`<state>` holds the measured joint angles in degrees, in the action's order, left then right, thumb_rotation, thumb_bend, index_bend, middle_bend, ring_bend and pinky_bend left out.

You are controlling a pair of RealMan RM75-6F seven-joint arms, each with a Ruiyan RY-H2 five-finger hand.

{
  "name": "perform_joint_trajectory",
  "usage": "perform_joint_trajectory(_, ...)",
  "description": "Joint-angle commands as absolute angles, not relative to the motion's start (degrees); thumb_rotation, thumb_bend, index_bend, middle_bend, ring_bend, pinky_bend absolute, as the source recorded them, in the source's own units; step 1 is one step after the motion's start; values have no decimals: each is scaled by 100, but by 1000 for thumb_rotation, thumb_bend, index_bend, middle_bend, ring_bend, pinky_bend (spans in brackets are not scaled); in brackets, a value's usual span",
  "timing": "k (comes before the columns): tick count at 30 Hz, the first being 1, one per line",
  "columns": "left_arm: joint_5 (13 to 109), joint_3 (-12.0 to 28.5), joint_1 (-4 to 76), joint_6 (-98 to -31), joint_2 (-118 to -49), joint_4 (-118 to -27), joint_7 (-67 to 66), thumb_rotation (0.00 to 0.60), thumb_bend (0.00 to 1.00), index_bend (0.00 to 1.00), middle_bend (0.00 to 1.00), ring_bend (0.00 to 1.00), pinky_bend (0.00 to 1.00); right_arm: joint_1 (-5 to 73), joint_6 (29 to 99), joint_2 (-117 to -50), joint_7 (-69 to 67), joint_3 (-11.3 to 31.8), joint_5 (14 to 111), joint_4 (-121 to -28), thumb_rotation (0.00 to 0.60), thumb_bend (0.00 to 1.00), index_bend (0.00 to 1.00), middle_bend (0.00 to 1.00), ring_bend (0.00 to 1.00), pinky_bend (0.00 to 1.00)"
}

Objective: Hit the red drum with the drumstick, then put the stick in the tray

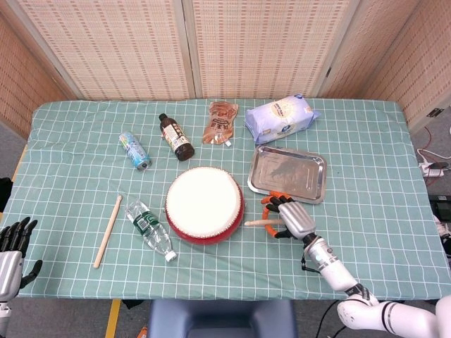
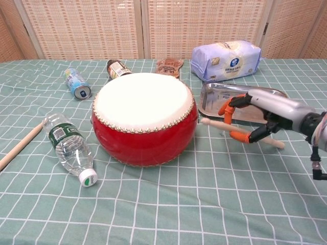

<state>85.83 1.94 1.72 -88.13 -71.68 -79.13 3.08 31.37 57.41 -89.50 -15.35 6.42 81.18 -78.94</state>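
The drumstick (image 2: 240,130) is held in the right hand (image 2: 265,113) beside the red drum (image 2: 144,118), before the tray (image 2: 214,97); the left hand (image 1: 13,246) is spread, empty.

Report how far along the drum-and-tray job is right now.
Done: the right hand holds the wooden drumstick off the cloth, its tip beside the red drum. In hand: lining up the strike. Left: hitting the white drumhead, then laying the stick in the empty metal tray. The left hand sits idle.
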Motion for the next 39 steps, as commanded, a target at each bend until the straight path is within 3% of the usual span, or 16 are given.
perform_joint_trajectory(1, 8603, 197, 182, -8819, -7145, -7962, 258, 600, 291, 0, 0, 0, 20, 2789, 6252, -8252, -5560, 575, 8827, -7881, 600, 483, 638, 251, 109, 124)
perform_joint_trajectory(9, 8651, 193, 206, -8826, -7079, -8141, 109, 600, 293, 0, 0, 0, 20, 2965, 6551, -8516, -8961, 218, 9425, -6536, 600, 483, 599, 320, 221, 210)
perform_joint_trajectory(14, 8642, 181, 205, -8803, -7049, -8181, 76, 600, 293, 0, 0, 0, 20, 3052, 6787, -8884, -10239, 86, 9566, -5676, 600, 483, 582, 342, 259, 237)
perform_joint_trajectory(29, 8656, 188, 243, -8767, -7012, -8236, 16, 600, 293, 0, 0, 0, 20, 3208, 7106, -9658, -12228, -194, 9619, -4077, 600, 495, 509, 395, 326, 324)
perform_joint_trajectory(39, 8709, 169, 267, -8759, -7006, -8248, 11, 600, 292, 0, 0, 0, 19, 3169, 7333, -9904, -12811, -395, 9687, -3385, 600, 499, 479, 409, 358, 340)
